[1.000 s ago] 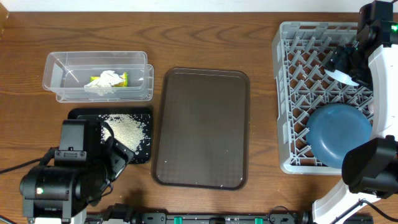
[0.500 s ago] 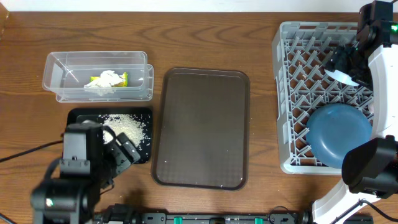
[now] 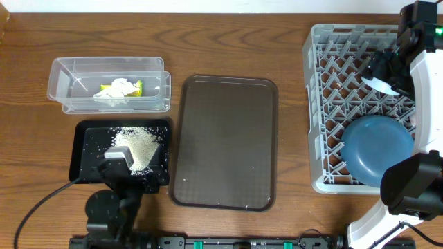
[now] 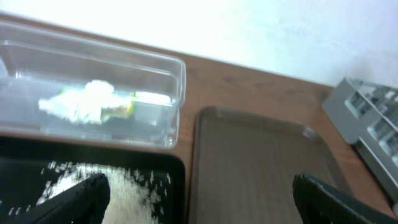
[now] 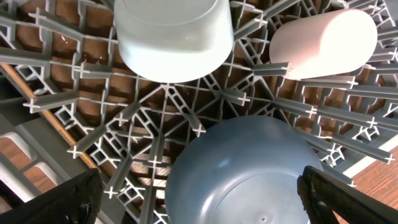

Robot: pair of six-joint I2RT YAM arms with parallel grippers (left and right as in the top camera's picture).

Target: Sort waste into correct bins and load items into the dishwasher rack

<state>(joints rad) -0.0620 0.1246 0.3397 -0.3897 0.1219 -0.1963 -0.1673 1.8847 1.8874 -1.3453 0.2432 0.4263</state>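
Left hand (image 4: 199, 208): spread wide, empty, over the black tray.
Right hand (image 5: 200, 199): spread wide, empty.
Rice (image 3: 138, 143): in black tray (image 3: 86, 149); sorting likely done.

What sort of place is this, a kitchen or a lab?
Probably a lab bench staged as a kitchen clean-up: a dishwasher rack holding a blue plate, and a black tray of rice, on a wooden table.
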